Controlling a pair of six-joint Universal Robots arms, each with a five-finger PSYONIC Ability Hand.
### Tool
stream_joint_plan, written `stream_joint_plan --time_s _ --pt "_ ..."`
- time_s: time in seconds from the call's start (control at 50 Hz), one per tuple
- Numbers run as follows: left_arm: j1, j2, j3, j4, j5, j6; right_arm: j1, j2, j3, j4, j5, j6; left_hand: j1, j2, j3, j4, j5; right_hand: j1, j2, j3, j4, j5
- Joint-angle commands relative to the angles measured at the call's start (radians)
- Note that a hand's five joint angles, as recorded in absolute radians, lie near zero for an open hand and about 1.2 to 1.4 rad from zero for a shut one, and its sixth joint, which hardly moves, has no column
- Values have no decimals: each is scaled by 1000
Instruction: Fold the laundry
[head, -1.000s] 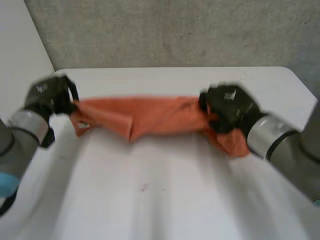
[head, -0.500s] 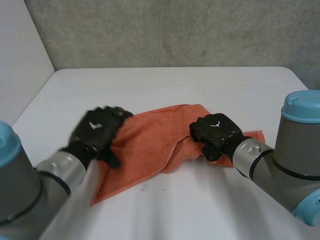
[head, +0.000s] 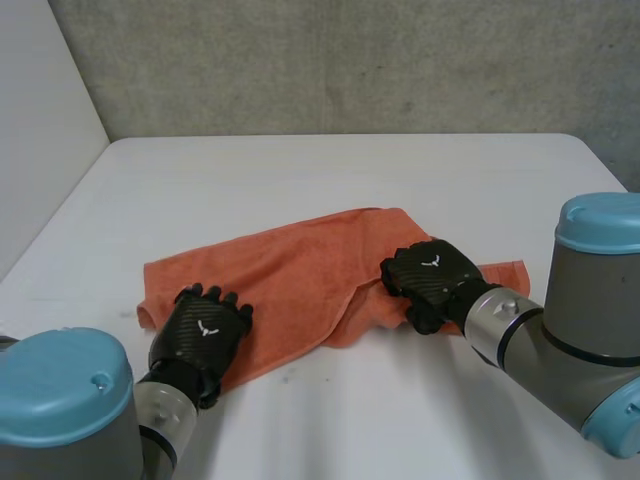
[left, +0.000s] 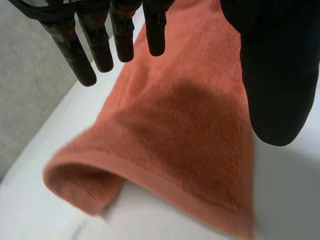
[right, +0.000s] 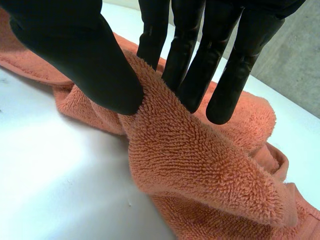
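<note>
Orange towel (head: 290, 270) is laid rumpled on the white table (head: 300, 170). Its near left edge is covered by the left hand (head: 200, 335), fingers straight and spread; a fold near its right end is pinched by the right hand (head: 430, 282).

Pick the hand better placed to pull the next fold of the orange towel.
Right, likely. The right hand pinches a raised fold of the orange towel between thumb and fingers. The left hand is open over the towel's near edge, gripping nothing, so it would need to grasp first.
</note>
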Motion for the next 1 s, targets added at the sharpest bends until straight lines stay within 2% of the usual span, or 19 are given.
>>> stream_joint_plan --time_s 0.02,0.38,0.56,0.92,1.0 --pt "7 -42 -3 -8 -1 -103 -7 0 5 -2 1 -3 68 60 65 61 63 437 227 217 208 242" --pt "106 -113 3 24 4 -117 -5 0 16 -3 -1 -5 112 104 109 105 107 437 227 217 208 242" --pt "123 -122 3 67 5 -114 -4 0 18 -3 -1 -6 189 181 185 181 183 437 227 217 208 242" --pt "137 -154 8 82 8 -109 -2 1 25 -7 -1 -8 194 187 191 187 189 437 227 217 208 242" --pt "137 -156 9 85 8 -111 -1 1 25 -7 -1 -8 353 345 349 346 347 437 227 217 208 242"
